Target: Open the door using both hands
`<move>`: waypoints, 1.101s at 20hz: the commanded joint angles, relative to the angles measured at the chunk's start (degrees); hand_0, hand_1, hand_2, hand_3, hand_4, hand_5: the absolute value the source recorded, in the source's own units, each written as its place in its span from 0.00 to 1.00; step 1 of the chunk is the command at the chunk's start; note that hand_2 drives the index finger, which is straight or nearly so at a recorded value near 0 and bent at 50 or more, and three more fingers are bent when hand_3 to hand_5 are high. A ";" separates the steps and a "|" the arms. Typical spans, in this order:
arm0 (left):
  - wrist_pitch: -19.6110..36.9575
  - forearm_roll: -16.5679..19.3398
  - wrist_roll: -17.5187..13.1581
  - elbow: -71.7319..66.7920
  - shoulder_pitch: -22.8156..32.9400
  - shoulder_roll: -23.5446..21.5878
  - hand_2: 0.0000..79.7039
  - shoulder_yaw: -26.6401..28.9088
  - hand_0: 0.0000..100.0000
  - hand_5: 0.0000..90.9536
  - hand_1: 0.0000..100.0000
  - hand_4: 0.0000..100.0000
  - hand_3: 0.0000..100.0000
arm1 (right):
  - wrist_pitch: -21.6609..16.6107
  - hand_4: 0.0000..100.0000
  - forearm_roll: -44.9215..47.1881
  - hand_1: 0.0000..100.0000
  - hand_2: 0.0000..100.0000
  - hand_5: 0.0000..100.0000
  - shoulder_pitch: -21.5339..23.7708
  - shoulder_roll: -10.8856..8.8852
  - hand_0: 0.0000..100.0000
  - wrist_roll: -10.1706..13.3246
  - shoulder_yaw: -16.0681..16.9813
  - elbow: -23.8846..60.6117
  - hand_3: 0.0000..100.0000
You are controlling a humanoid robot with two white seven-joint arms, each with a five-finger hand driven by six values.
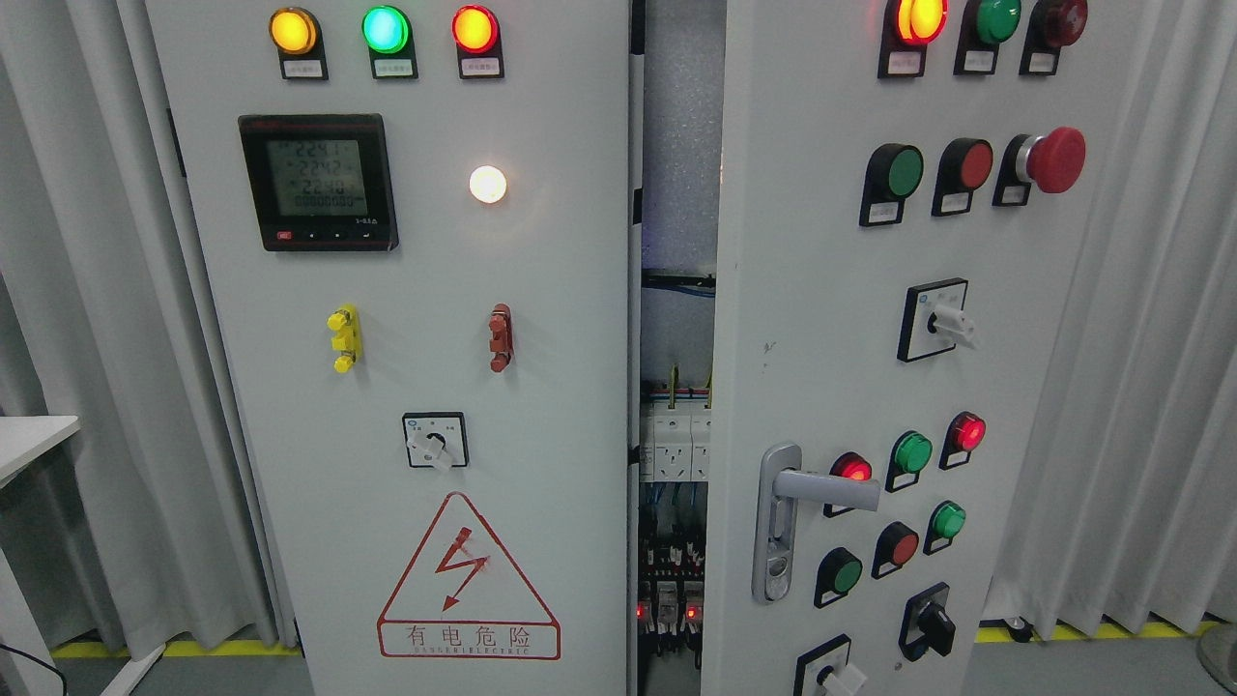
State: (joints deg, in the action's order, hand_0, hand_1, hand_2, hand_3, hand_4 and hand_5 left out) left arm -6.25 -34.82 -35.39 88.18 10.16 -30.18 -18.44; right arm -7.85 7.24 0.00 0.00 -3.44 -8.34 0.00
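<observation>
Here, matte grey metal right door (821, 319) ajar, silver lever handle (821, 488), glossy round lamps, neither hand visible.

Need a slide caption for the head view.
Cabinet's right door ajar, breakers visible in the gap; left door shut; no hands in view.

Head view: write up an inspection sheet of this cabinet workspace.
Surface: grey cabinet front, left door shut, carrying a lit meter and a red shock-warning triangle.
Job's things: right door ajar, a gap showing breakers inside; silver lever handle level.
Clutter: nothing seen.
Hand: neither in view.
Cables: dark wiring across the gap; a black cord at lower left.
Surroundings: grey curtains both sides, white table corner left, yellow floor line.
</observation>
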 commanded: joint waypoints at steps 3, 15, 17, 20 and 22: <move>-6.83 -5.42 -1.26 19.93 -11.63 -9.11 0.03 -4.67 0.29 0.00 0.00 0.04 0.03 | 0.03 0.00 -0.03 0.00 0.00 0.00 -1.58 -0.18 0.22 0.01 0.08 1.93 0.00; -24.95 -17.11 -1.00 19.31 -32.91 -8.05 0.03 2.45 0.29 0.00 0.00 0.04 0.03 | 0.03 0.00 -0.03 0.00 0.00 0.00 -1.58 -0.18 0.22 0.01 -0.01 1.93 0.00; -25.56 -19.22 -1.00 18.88 -35.37 -8.23 0.03 3.32 0.29 0.00 0.00 0.03 0.03 | 0.03 0.00 -0.03 0.00 0.00 0.00 -1.58 -0.18 0.22 0.01 -0.01 1.93 0.00; -27.58 -21.07 -0.91 17.73 -36.70 -7.97 0.03 5.33 0.29 0.00 0.00 0.03 0.03 | 0.03 0.00 -0.03 0.00 0.00 0.00 -1.58 -0.09 0.22 0.01 -0.01 1.93 0.00; -30.47 -21.95 -0.91 17.12 -38.27 -7.36 0.03 8.85 0.29 0.00 0.00 0.03 0.03 | 0.03 0.00 -0.03 0.00 0.00 0.00 -1.58 -0.18 0.22 0.01 -0.01 1.93 0.00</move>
State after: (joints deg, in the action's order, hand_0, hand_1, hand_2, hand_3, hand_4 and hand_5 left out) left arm -33.83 -52.76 -36.43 104.44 -22.67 -37.28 -16.62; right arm -7.83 7.23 0.00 0.00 -3.43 -8.34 0.00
